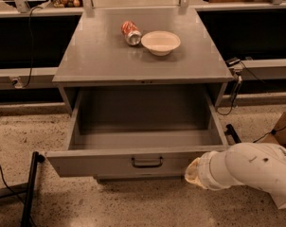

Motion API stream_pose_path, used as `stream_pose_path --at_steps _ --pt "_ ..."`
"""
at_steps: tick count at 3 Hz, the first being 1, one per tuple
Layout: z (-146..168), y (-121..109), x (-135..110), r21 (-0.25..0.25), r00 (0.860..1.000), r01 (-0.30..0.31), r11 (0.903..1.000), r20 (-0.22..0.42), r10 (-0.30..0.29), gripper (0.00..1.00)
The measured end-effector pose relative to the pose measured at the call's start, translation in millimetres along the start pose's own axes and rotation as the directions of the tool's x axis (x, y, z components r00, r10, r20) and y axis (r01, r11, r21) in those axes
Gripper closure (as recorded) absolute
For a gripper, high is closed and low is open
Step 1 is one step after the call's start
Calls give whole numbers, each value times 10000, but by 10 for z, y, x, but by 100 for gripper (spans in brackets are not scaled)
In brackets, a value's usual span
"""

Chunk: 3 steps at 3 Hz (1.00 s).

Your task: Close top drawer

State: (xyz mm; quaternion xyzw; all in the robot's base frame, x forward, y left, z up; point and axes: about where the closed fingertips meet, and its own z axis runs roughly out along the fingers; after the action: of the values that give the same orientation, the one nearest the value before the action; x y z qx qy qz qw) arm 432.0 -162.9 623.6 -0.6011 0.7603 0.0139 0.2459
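The top drawer (110, 164) of the grey metal cabinet stands pulled far out and its deep box is empty. Its flat front faces me, with a dark bar handle (147, 162) at centre. My white arm (256, 169) reaches in from the lower right. The gripper (194, 173) at its tan-coloured end sits at the right end of the drawer front, touching or just short of it. The lower drawers are hidden under the open one.
On the cabinet top (100, 56) lie a red can (131, 32) on its side and a cream bowl (160, 42). A black stand leg (29, 188) stands at the lower left on the speckled floor. Cables (233, 89) hang to the right, and a cardboard box (285, 126) sits at the right edge.
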Motion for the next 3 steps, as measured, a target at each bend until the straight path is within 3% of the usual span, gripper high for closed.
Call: stream_pose_path --at_steps 1,3 --pt "295 -34 -145 -220 9991 258 9994 356 -250 100" --pt "530 -434 -280 52 9920 485 9988 1168 -488 100"
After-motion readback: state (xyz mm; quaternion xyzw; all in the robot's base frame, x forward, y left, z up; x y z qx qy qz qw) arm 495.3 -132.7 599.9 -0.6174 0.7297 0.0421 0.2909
